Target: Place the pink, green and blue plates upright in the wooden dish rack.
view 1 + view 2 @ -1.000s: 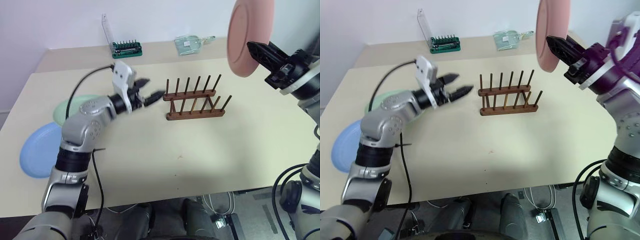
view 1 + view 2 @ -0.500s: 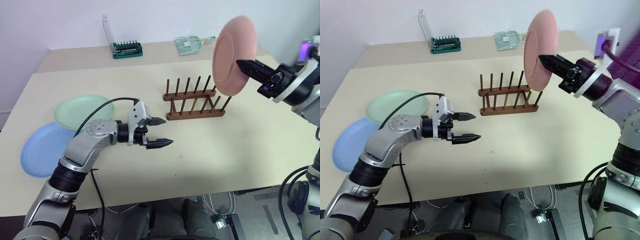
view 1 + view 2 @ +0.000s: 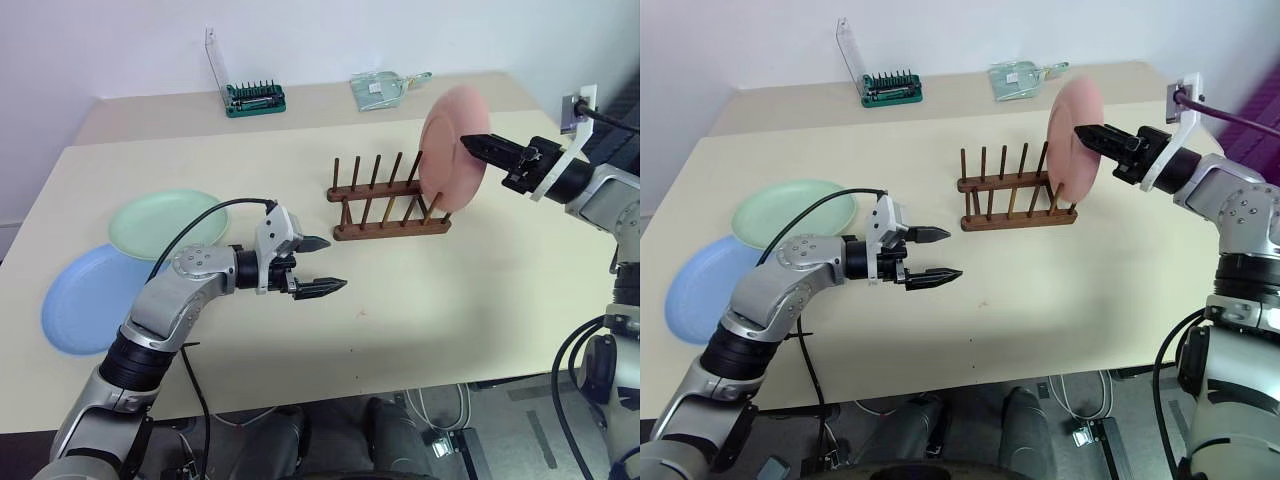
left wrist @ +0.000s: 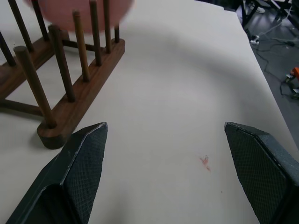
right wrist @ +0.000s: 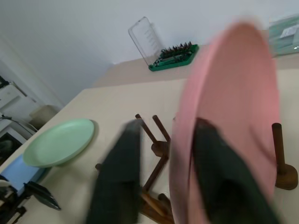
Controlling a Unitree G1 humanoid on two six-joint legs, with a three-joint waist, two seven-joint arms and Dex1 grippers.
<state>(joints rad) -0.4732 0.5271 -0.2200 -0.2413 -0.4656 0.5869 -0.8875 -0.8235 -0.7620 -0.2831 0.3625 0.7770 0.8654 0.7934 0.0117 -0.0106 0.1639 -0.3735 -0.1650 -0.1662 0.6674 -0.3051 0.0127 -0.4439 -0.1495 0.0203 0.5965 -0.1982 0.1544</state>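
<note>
Colour record. Pink plate (image 3: 453, 149), right of centre in the head view: pale matte pink, unpatterned. Green plate (image 3: 165, 222) at mid-left: pale mint, plain. Blue plate (image 3: 85, 298) at lower left: light blue, plain. Wooden dish rack (image 3: 388, 196) at centre: dark reddish-brown rails and pegs. Table (image 3: 420, 300): cream-beige, with a darker pinkish-tan strip along the back and one small reddish mark (image 4: 204, 161) seen in the left wrist view. Screwdriver bit tray (image 3: 254, 99) at upper centre: dark green, with a clear lid. Left gripper (image 3: 318, 265): black fingers with a fine cross-hatched texture on the pads (image 4: 84, 161). Right gripper (image 3: 480, 148): black fingers. Wall (image 3: 120, 40) at top: pale lavender-white.
</note>
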